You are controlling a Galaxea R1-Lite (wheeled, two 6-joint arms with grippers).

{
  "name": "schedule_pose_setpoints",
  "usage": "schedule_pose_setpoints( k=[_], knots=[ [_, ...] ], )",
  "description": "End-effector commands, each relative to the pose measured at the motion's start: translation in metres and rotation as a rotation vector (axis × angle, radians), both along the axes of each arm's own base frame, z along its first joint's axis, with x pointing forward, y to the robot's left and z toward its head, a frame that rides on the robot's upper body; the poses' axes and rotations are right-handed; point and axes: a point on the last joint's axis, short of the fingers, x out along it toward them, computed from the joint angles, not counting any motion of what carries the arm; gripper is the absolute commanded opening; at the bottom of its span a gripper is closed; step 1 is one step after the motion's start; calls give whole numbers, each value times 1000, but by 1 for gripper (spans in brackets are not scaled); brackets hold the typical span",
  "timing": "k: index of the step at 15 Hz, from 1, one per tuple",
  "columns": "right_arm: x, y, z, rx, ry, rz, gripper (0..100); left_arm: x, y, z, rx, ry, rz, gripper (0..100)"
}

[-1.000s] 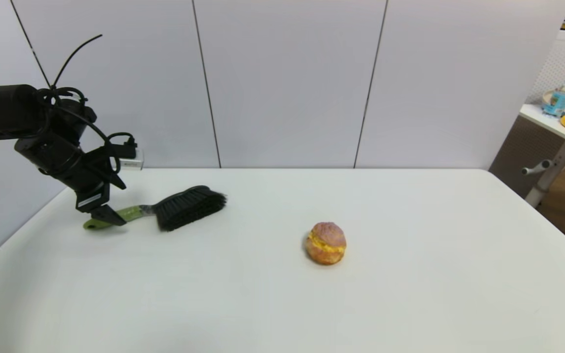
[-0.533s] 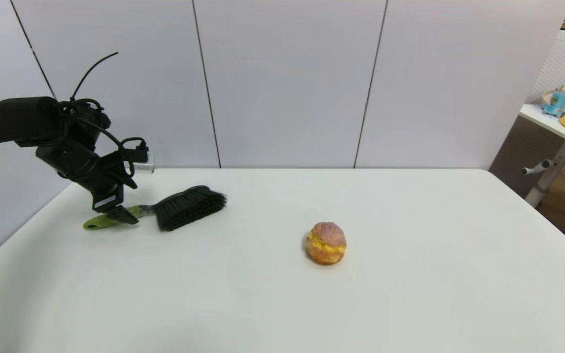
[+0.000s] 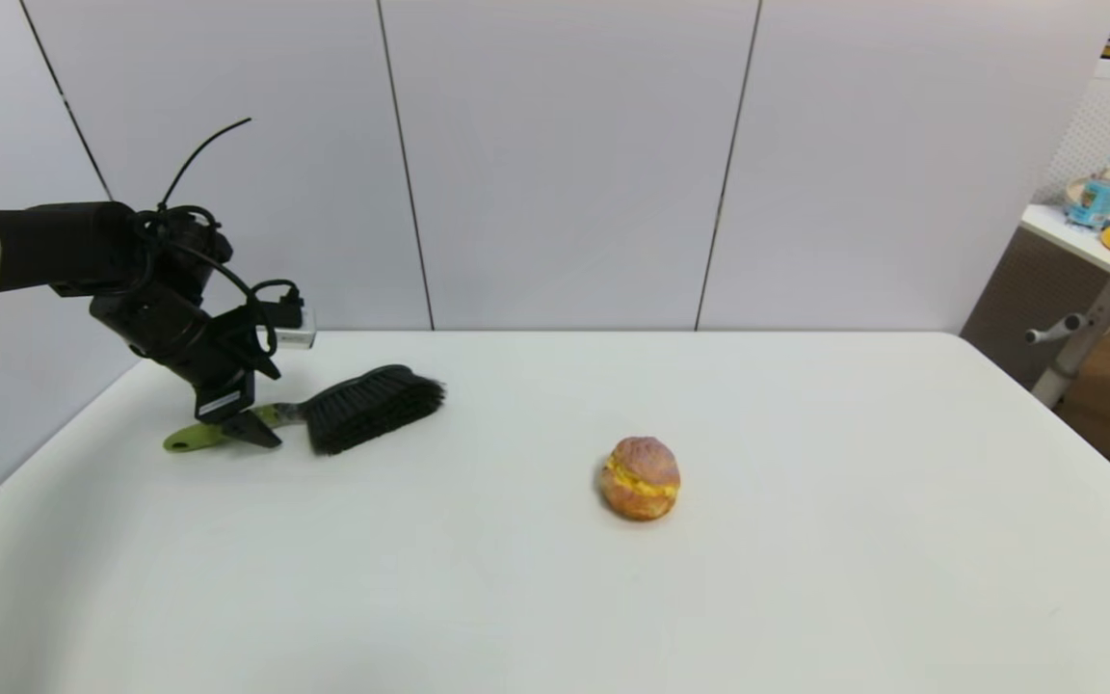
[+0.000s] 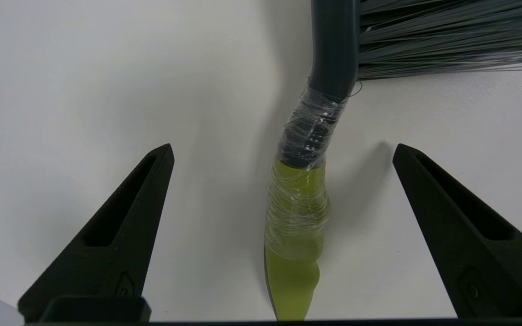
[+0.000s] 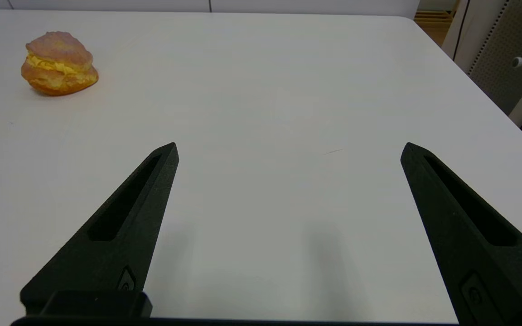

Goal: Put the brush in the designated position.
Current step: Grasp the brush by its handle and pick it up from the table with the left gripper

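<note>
Head view: left claw (image 3: pixel 251 429) straddles brush (image 3: pixel 353 413) handle, spread wide.

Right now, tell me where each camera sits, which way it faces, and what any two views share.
Head view: on the robot's head, facing forward and down over the table; the left gripper shows at the brush, with the bun mid-table.
Left wrist view: behind the left gripper, its open fingers either side of the brush handle.
Right wrist view: behind the open right gripper, over bare table, the bun farther off.
Shared: head and left wrist show the brush; head and right wrist show the bun.
</note>
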Motion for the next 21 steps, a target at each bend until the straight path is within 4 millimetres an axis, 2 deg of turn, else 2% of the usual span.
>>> schedule_pose_setpoints(
  k=[1, 7, 8, 21],
  knots=[
    [0, 0, 0, 0, 3, 1, 100, -1, 0, 1, 2, 3, -8, 100],
    [0, 0, 0, 0, 3, 1, 100, 0, 0, -3, 0, 11, -7, 100],
    [0, 0, 0, 0, 3, 1, 100, 0, 0, -3, 2, 9, -6, 0],
    [0, 0, 0, 0, 3, 1, 100, 0, 0, -5, 0, 22, -5, 0]
  ],
)
